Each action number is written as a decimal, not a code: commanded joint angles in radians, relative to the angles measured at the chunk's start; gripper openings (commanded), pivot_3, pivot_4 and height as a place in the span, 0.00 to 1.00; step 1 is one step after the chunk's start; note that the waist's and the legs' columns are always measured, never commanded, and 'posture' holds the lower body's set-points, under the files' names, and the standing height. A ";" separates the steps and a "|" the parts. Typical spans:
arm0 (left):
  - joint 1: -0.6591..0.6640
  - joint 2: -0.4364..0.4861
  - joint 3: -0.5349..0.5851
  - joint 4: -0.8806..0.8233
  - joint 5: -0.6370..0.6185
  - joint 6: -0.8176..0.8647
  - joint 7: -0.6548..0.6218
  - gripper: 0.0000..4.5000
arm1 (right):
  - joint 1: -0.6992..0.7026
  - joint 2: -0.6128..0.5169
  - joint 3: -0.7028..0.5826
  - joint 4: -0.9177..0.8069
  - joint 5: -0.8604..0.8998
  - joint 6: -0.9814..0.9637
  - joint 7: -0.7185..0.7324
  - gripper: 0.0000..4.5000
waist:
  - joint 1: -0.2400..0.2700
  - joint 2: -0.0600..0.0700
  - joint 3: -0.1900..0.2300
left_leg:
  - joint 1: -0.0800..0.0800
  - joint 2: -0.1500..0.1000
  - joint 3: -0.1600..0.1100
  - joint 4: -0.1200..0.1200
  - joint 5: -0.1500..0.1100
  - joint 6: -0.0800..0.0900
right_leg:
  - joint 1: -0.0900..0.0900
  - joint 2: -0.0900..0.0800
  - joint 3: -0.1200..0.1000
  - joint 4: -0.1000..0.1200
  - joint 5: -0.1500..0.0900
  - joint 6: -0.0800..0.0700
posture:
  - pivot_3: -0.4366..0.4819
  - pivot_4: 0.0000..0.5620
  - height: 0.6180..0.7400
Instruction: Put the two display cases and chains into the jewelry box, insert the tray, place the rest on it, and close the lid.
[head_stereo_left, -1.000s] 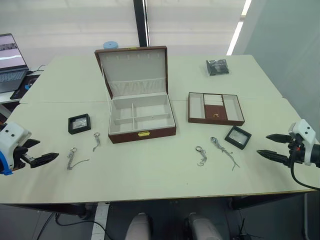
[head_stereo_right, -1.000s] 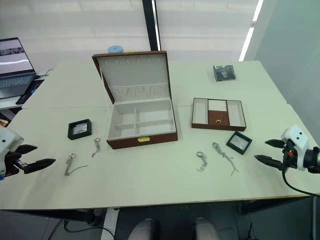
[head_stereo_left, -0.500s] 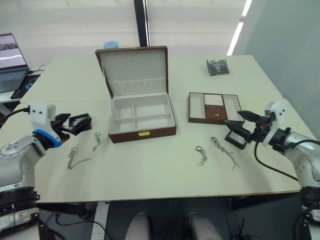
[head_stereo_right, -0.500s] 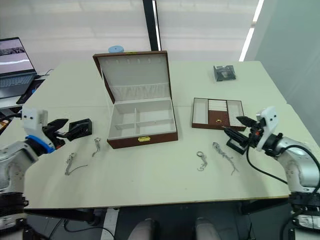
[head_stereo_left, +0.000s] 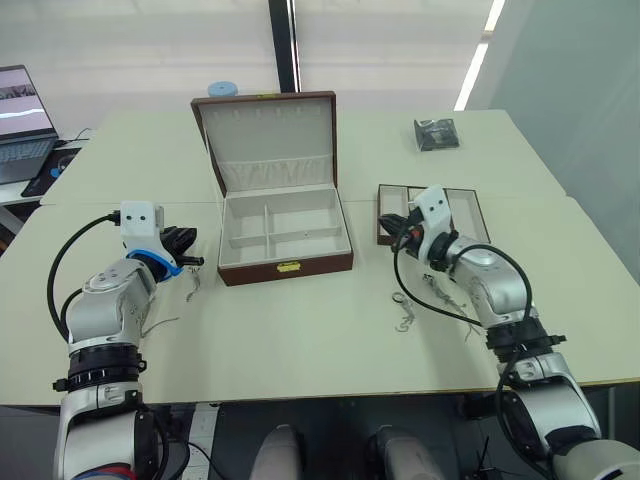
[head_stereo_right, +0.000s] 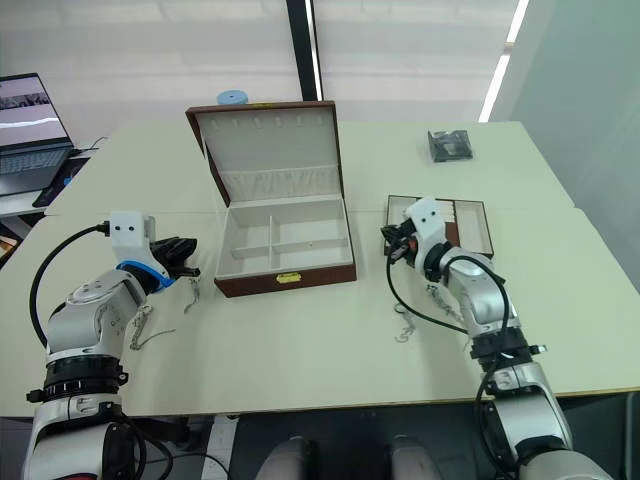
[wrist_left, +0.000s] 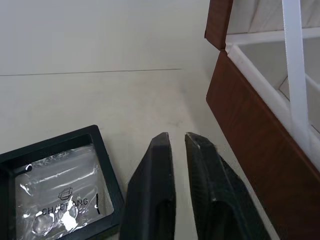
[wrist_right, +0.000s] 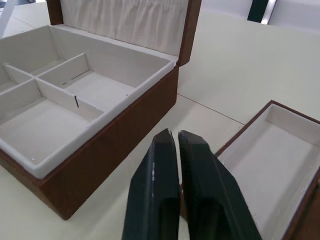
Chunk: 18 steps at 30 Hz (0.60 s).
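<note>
Pale benches (head_stereo_left: 300, 330) pushed edge to edge fill a bright room, with a laptop (head_stereo_left: 20, 125) off the far left corner and a small dark packet (head_stereo_left: 435, 133) near the far right edge. At centre stands the jewelry box (head_stereo_left: 285, 262), its lid (head_stereo_left: 265, 135) raised and its cream compartments bare. Both arms are bent in toward it. Left claw (wrist_left: 175, 142) hovers low between the box's brown side wall and a display case (wrist_left: 55, 182), fingers nearly together and gripping nothing; the left wrist view alone makes out lettering on the case's clear window (it appears to read "CHAOFANG", though the print is partly lost in glare). Right claw (wrist_right: 174, 137), fingers likewise pressed almost shut and empty, hangs over the gap between the box and the tray (wrist_right: 280, 150), which lies toward the right edge of the bench. From the head views, chains (head_stereo_left: 405, 310) lie loose near the front edge on the right, more chains (head_stereo_left: 190, 282) by the left arm. A second display case cannot be made out behind the right arm.
</note>
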 joint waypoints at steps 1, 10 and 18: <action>-0.007 -0.016 -0.035 -0.035 0.006 -0.009 -0.016 0.01 | -0.052 0.037 0.020 0.072 -0.042 -0.051 -0.020 0.00 | 0.000 0.000 0.000 | 0.000 0.000 0.000 0.000 0.000 0.000 | 0.000 0.000 0.000 0.000 0.000 0.000 | 0.48 0.27 1.00; 0.020 -0.045 -0.081 -0.089 -0.002 0.039 -0.041 0.01 | -0.071 0.105 0.066 0.132 -0.073 -0.054 0.032 0.00 | 0.001 0.000 0.000 | 0.000 -0.001 0.000 0.000 0.000 0.000 | 0.000 -0.001 0.000 0.000 0.000 0.000 | 0.48 0.27 1.00; 0.041 -0.065 -0.121 -0.148 -0.013 0.077 -0.088 0.01 | -0.031 0.107 0.079 0.060 -0.054 -0.030 0.089 0.00 | 0.001 0.000 0.000 | 0.000 -0.001 0.000 0.000 0.000 0.000 | 0.000 -0.001 0.000 0.000 0.000 0.000 | 0.48 0.27 1.00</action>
